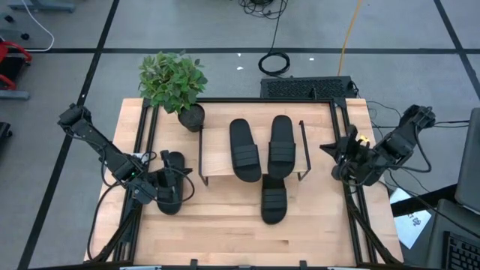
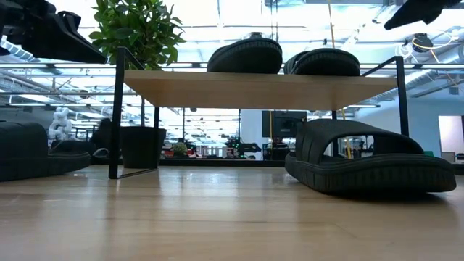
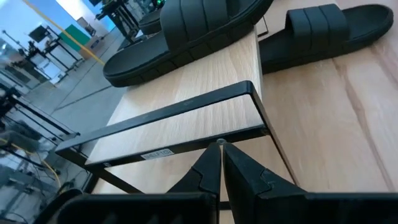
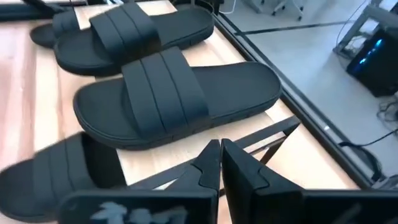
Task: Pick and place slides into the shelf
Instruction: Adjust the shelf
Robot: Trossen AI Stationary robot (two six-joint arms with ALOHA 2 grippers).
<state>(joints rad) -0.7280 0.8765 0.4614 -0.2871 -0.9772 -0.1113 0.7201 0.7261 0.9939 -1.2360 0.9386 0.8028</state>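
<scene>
slides: two on shelf [image 1: 217, 154], two on table.

The left gripper [image 3: 221, 163] shows its two dark fingers [image 3: 205, 171] pressed together, tips just before the black metal end rail [image 3: 186, 112] of the shelf [image 3: 193, 124]. One slide [image 3: 180, 34] rests on the shelf's light-wood board. A second slide [image 3: 329, 31] lies on the bench [image 3: 336, 124] beside the shelf.
</scene>
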